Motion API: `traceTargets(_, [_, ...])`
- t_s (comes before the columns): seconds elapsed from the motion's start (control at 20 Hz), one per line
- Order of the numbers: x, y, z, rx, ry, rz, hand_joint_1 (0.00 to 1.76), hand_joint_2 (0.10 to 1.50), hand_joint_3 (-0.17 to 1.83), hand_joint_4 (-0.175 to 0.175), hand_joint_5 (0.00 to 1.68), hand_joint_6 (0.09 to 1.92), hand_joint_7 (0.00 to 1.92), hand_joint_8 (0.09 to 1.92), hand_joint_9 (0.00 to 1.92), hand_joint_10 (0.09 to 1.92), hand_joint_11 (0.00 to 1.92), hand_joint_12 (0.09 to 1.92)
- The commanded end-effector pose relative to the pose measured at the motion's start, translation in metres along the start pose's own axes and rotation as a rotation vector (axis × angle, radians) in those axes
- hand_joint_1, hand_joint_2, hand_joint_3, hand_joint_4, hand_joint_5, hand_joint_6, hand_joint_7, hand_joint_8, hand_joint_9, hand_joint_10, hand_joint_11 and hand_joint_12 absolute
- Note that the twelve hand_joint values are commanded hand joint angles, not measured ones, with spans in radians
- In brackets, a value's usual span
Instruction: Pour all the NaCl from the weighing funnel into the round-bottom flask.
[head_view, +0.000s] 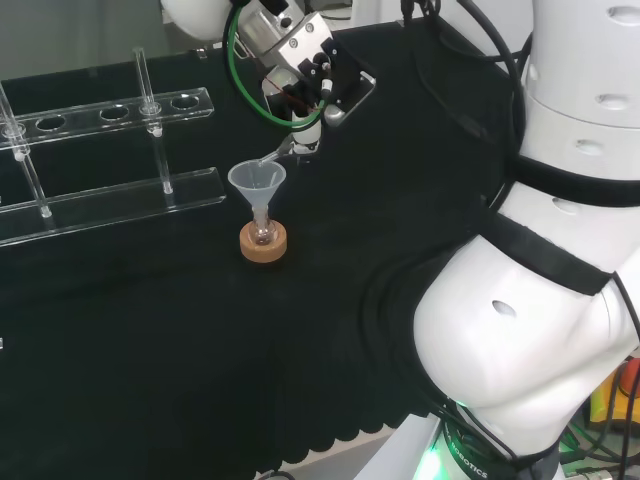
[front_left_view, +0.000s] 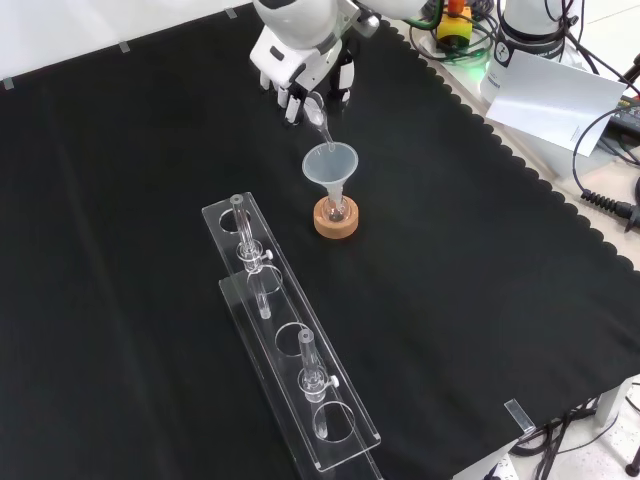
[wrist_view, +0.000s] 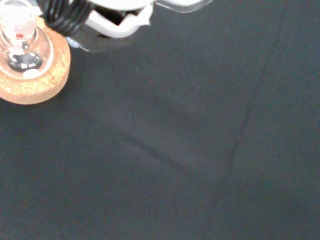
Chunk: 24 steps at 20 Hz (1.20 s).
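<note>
Now, in the front view, the hand grips the weighing funnel, tilted spout-down over the plastic funnel set in the round-bottom flask on its cork ring mid-cloth; pouring seems underway, next calling for steeper tilt

Black cloth-covered bench, cork ring stand bearing a flask, clear tube rack just beside
</note>
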<state>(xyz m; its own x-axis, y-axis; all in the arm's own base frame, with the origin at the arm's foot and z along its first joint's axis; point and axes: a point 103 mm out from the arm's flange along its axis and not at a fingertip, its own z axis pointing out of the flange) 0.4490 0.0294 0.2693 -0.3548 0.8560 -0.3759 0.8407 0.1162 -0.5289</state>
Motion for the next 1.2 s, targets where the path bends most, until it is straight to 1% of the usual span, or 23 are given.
traceTargets(0.05, [0.0005, 0.0005, -0.0019, 0.011, -0.025, 0.001, 1.11, 0.73, 0.66, 0.080, 1.13, 0.92, 1.13, 0.57, 1.36, 0.17, 1.05, 0.93])
traceTargets(0.15, [0.0005, 0.0006, -0.0033, 0.018, -0.057, 0.004, 1.11, 0.73, 0.66, 0.080, 1.13, 0.92, 1.13, 0.57, 1.36, 0.17, 1.05, 0.93])
traceTargets(0.25, [0.0009, 0.0007, -0.0046, 0.023, -0.072, 0.008, 1.11, 0.73, 0.66, 0.080, 1.13, 0.92, 1.13, 0.57, 1.36, 0.17, 1.05, 0.93])
traceTargets(0.75, [0.0014, 0.0028, -0.0077, 0.045, -0.128, 0.017, 1.11, 0.72, 0.66, 0.079, 1.13, 0.92, 1.13, 0.57, 1.36, 0.17, 1.05, 0.92])
traceTargets(1.2, [0.0023, 0.0073, -0.0085, 0.076, -0.164, 0.012, 1.11, 0.72, 0.66, 0.078, 1.13, 0.92, 1.13, 0.56, 1.36, 0.16, 1.05, 0.92])
